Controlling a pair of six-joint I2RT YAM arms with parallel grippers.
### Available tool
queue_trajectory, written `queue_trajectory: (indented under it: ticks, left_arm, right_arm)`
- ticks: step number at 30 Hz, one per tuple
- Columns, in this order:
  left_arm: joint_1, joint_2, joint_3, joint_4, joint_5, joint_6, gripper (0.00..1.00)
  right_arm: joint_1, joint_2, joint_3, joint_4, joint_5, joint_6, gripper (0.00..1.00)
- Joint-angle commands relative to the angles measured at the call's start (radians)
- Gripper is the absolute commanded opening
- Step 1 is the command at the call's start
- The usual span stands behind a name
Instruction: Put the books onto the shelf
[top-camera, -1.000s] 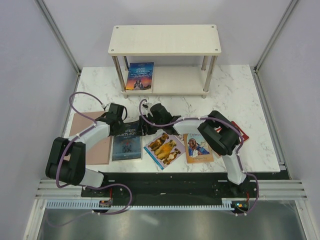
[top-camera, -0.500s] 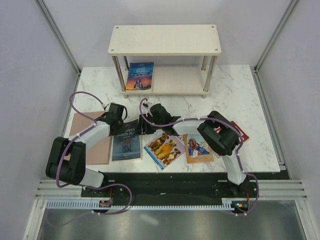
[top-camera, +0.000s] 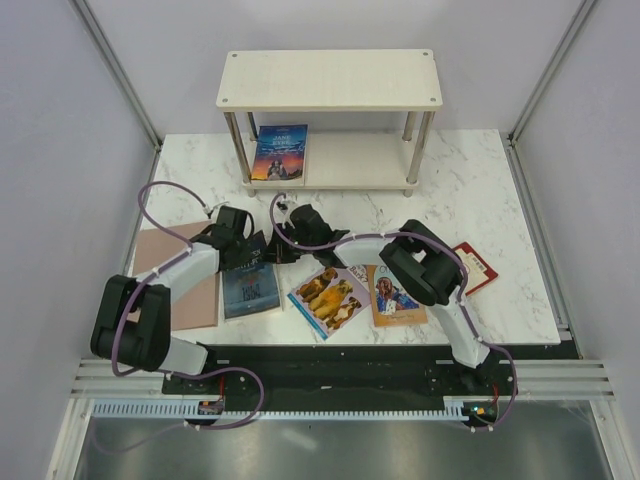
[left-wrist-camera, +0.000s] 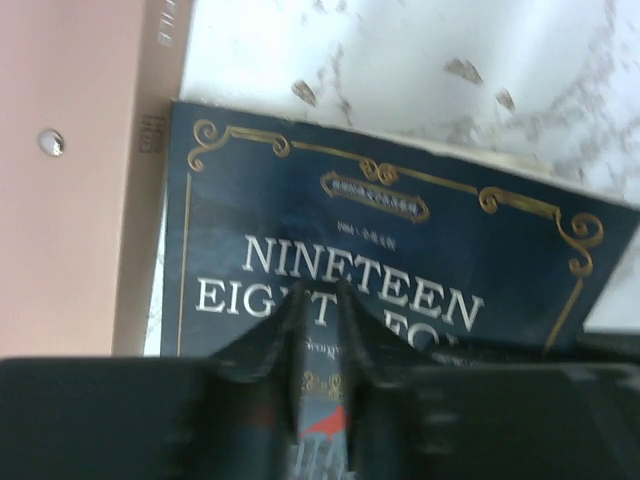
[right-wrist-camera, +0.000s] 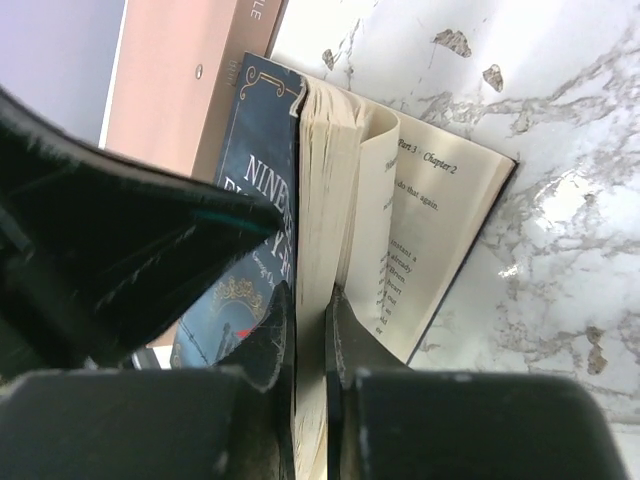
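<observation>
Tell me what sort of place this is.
Probably a robot lab test cell: two arms bolted at a marble-look table, bare white walls closing it in, books staged by a small shelf.

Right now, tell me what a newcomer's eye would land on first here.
The right gripper pinches a sheaf of pages of the dark blue Nineteen Eighty-Four at the table's left-centre, splaying it open, while the left gripper sits just over its cover. Behind them, a blue-covered book already sits on the shelf's lower board, at its left end.
</observation>
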Motion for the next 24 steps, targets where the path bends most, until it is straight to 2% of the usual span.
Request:
queue_trajectory:
  ticks: [1, 3, 4, 7, 9, 10, 12, 13, 15, 19, 20, 24]
  left_arm:
    - [-0.021, -0.128, -0.042, -0.007, 0.103, 0.064, 0.43]
    - [-0.022, -0.244, -0.040, 0.021, 0.106, 0.098, 0.57]
    - [-0.021, -0.276, -0.040, 0.051, 0.107, 0.131, 0.68]
    - [-0.019, -0.393, -0.036, 0.120, 0.138, 0.206, 0.85]
    - [-0.019, -0.439, -0.040, 0.152, 0.150, 0.221, 0.88]
    - [-0.019, -0.486, -0.051, 0.216, 0.176, 0.224, 0.95]
    - [-0.019, -0.517, -0.104, 0.295, 0.218, 0.230, 0.94]
    - [-0.018, -0.528, -0.128, 0.345, 0.312, 0.256, 0.91]
    - [-0.016, -0.519, -0.161, 0.445, 0.394, 0.245, 0.91]
    - [-0.018, -0.490, -0.224, 0.623, 0.540, 0.224, 0.97]
    - [-0.018, -0.487, -0.252, 0.699, 0.564, 0.221, 0.97]
    - [-0.015, -0.472, -0.269, 0.790, 0.652, 0.222, 0.99]
  right_arm:
    - [-0.026, -0.084, -0.047, 0.074, 0.016, -0.063, 0.00]
    - [-0.059, -0.134, -0.091, 0.119, -0.022, -0.073, 0.00]
    - [-0.089, -0.151, -0.101, 0.129, -0.035, -0.075, 0.00]
    - [-0.152, -0.199, -0.113, 0.165, -0.119, -0.083, 0.00]
    - [-0.181, -0.228, -0.106, 0.179, -0.183, -0.087, 0.00]
    - [-0.204, -0.242, -0.109, 0.183, -0.193, -0.089, 0.00]
    - [-0.224, -0.289, -0.107, 0.179, -0.231, -0.104, 0.00]
    - [-0.244, -0.306, -0.107, 0.180, -0.242, -0.112, 0.00]
    - [-0.270, -0.345, -0.098, 0.185, -0.306, -0.113, 0.00]
    - [-0.318, -0.358, -0.063, 0.220, -0.487, -0.040, 0.00]
    - [-0.329, -0.360, -0.066, 0.269, -0.511, -0.017, 0.00]
    - [-0.376, -0.381, -0.110, 0.402, -0.601, 0.074, 0.00]
